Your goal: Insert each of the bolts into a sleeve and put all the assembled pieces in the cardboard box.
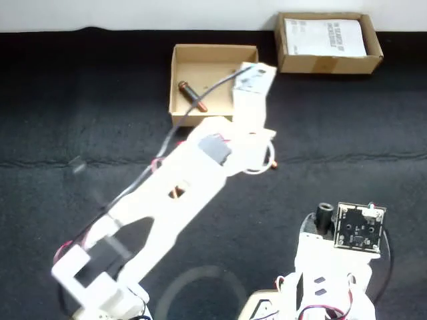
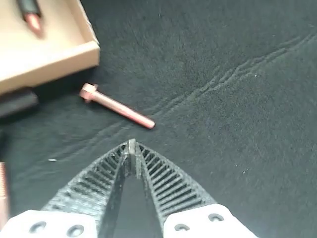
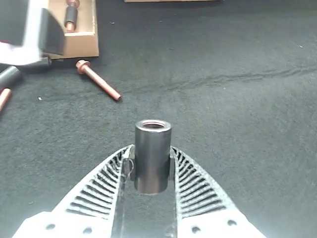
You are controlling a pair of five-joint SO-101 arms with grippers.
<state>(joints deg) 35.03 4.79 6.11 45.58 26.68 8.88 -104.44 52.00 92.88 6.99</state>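
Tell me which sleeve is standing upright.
The held sleeve in the right gripper: it stands upright, open end up. The bolted sleeve in the cardboard box lies flat.

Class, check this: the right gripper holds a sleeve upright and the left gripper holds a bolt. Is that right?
No. The left wrist view shows the left gripper shut on nothing; the bolt lies loose on the table.

A black cloth lies spread flat, with long creases across its middle. At its far edge, 1 shallow carton holds a printed white sheet.
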